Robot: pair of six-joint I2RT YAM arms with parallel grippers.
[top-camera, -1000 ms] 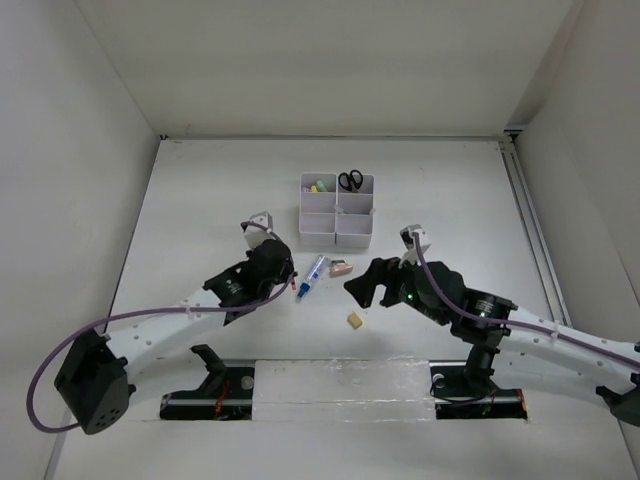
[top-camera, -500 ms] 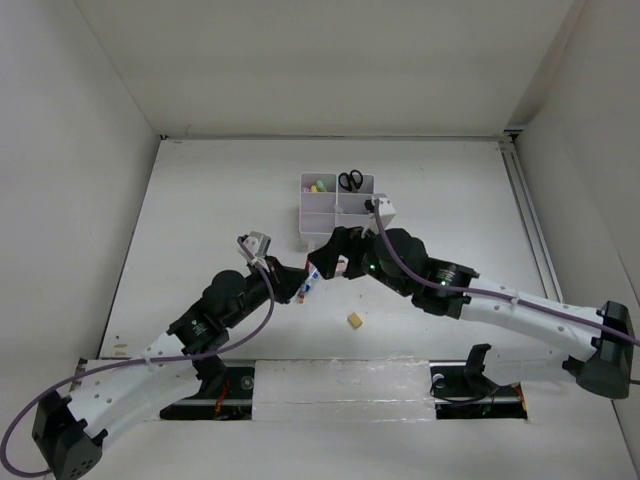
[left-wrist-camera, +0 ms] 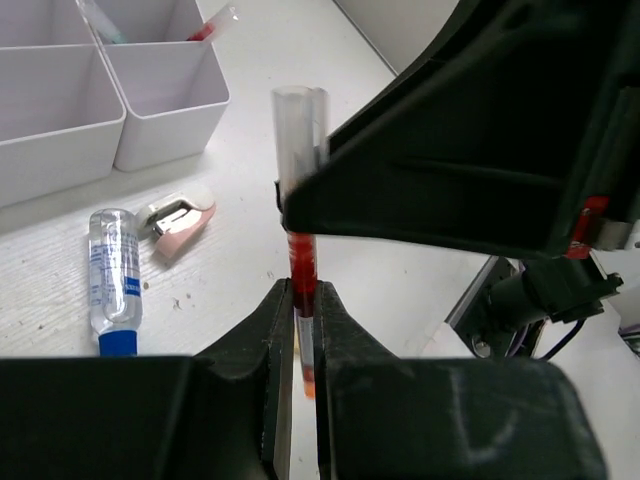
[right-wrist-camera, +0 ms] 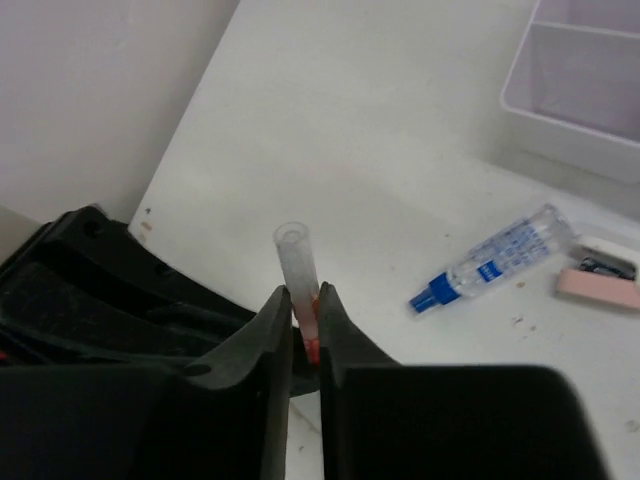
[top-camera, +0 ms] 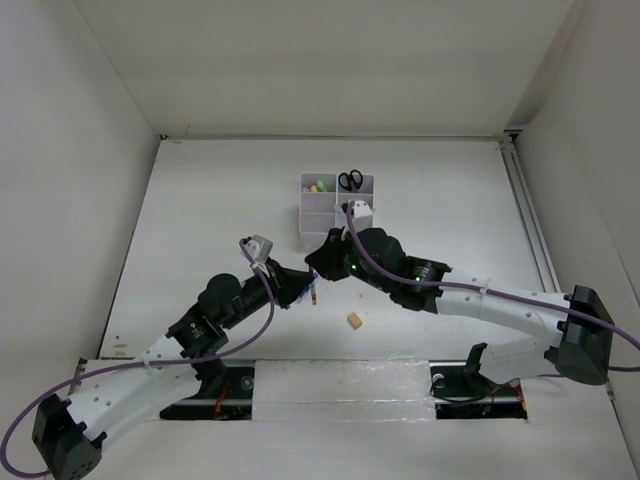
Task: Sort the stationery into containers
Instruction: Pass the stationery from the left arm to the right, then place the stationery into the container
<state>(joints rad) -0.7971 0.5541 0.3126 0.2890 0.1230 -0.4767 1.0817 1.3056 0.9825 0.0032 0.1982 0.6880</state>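
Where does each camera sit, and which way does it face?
Top external: above, behind the bases, looking down at the table; left arm and right arm show.
Left wrist: on the left arm, looking along its jaws, shut on the red pen.
Right wrist: on the right arm, along its jaws, gripping that pen.
Shared: all show the pen; wrists, the blue-white tube.

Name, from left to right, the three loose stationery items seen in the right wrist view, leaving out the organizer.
red pen with a clear cap → blue-capped tube → small pink item
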